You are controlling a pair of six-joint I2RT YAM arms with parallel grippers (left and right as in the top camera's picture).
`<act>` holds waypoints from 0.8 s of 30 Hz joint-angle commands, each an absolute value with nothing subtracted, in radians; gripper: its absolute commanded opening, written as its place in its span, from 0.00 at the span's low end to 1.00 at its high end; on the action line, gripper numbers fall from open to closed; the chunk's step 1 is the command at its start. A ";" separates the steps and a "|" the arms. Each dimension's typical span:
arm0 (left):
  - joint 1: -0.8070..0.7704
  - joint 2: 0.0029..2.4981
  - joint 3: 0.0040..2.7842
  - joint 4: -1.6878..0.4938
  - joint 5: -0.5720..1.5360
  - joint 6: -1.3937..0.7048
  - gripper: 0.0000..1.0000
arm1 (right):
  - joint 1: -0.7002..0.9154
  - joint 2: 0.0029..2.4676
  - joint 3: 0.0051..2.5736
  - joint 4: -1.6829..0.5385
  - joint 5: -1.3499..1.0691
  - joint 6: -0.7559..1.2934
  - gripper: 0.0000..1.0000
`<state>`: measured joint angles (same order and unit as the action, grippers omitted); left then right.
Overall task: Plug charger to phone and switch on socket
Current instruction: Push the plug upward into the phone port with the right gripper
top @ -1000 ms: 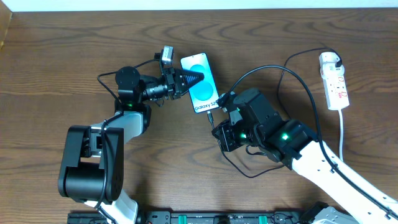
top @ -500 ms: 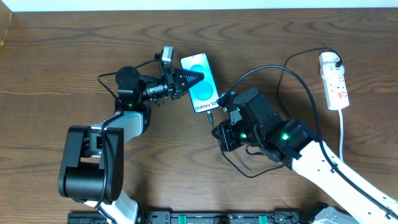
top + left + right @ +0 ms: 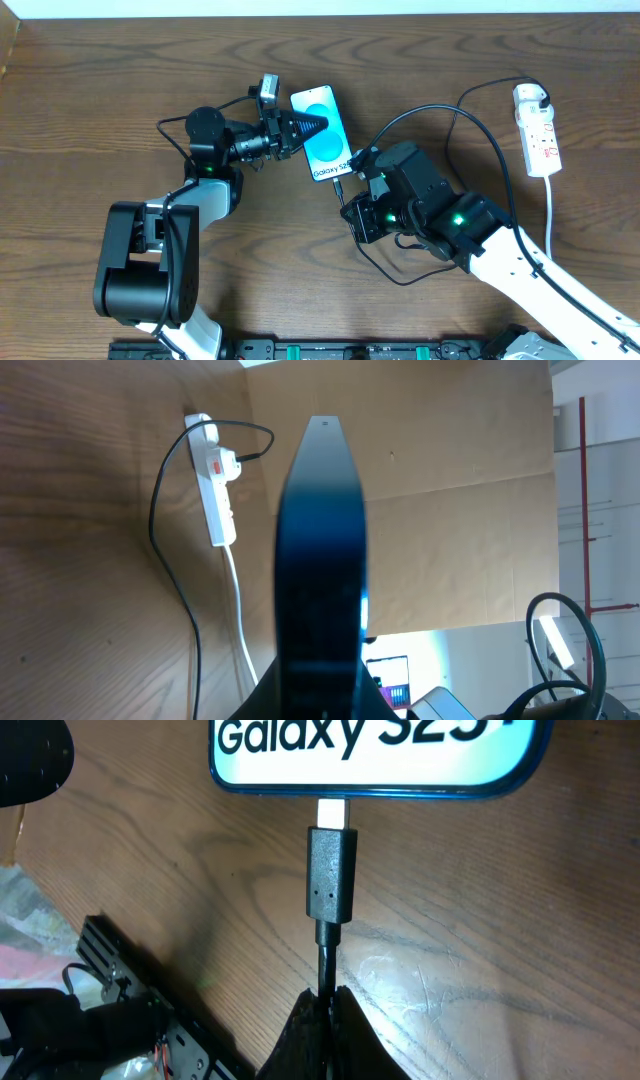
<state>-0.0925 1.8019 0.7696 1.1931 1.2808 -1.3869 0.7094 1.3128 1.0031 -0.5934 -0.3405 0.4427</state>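
Brown wooden table (image 3: 100, 80), seen from above. The phone (image 3: 327, 152) is being held face up above the table near the middle, its blue screen glowing. The left gripper (image 3: 322, 124), jaws closed on the phone's edge, is holding it in the air. The right gripper (image 3: 327, 998) is pinching the charger (image 3: 330, 875) cable just behind the black connector. The connector's silver tip is meeting the phone's bottom edge, apparently not fully seated. The socket (image 3: 537, 130) is lying well apart toward the table's edge, with the charger's white plug head sitting in it. Risks: a push slightly off-line could jam the tip or slide the phone in the left gripper's jaws, and the thin cable could buckle under the push.
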 commanded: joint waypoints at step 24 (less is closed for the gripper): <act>-0.091 1.795 0.780 1.206 1.297 -1.382 0.07 | 0.722 1.309 1.000 -0.561 -0.332 0.500 0.01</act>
<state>-0.0917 1.8019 0.7696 1.1934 1.2762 -1.3872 0.7120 1.3128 1.0027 -0.5674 -0.3183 0.4904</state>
